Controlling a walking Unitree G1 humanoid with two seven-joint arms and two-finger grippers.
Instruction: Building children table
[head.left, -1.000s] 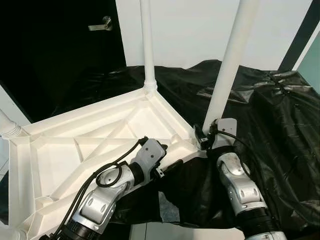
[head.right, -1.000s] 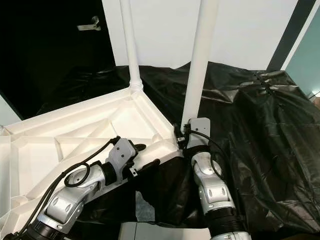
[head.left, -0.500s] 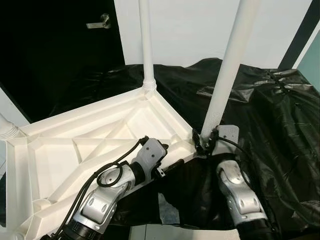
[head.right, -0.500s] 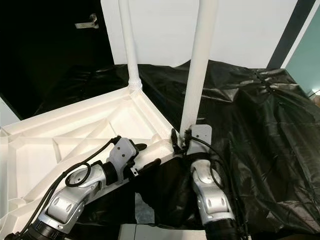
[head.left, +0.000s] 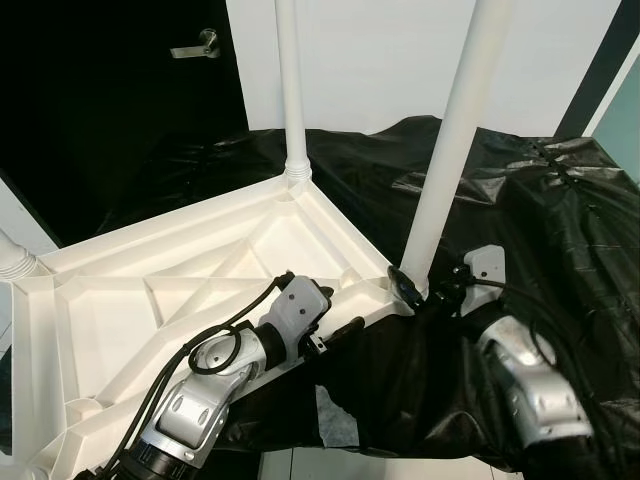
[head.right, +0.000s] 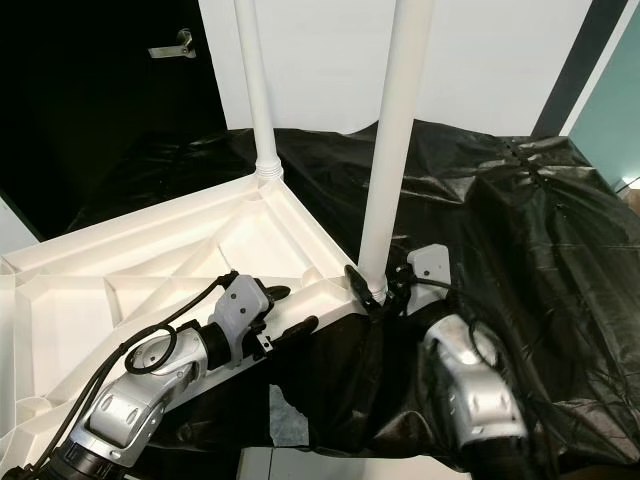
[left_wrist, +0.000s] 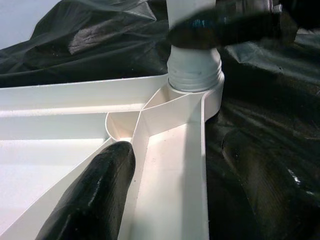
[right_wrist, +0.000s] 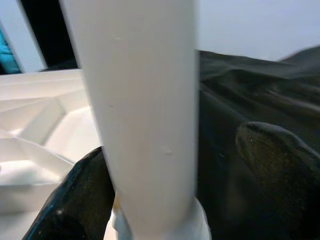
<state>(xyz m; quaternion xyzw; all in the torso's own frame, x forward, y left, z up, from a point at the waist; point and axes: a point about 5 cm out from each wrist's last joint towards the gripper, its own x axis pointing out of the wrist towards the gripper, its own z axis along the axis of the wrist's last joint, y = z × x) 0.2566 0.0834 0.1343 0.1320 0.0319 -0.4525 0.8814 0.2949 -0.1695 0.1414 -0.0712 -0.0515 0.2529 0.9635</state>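
The white plastic table top (head.left: 150, 300) lies upside down on a black sheet. A far leg (head.left: 291, 90) and a near-right leg (head.left: 450, 150) stand upright in its corner sockets. My left gripper (head.right: 290, 309) is open astride the near rim, one finger (left_wrist: 95, 195) inside against a rib and the other outside. My right gripper (head.left: 420, 285) straddles the base of the near-right leg (right_wrist: 145, 100) just above the socket (left_wrist: 194, 70). It is open: one finger (right_wrist: 80, 195) touches the leg, the other (right_wrist: 275, 155) stands apart from it.
A crumpled black plastic sheet (head.left: 520, 200) covers the surface to the right and behind. A third leg stub (head.left: 18, 262) rises at the left corner. A dark door with a handle (head.left: 195, 45) and a white wall (head.left: 380, 60) stand behind.
My right arm has swung out to the right while its gripper stayed at the base of the near-right leg. The left gripper has not moved.
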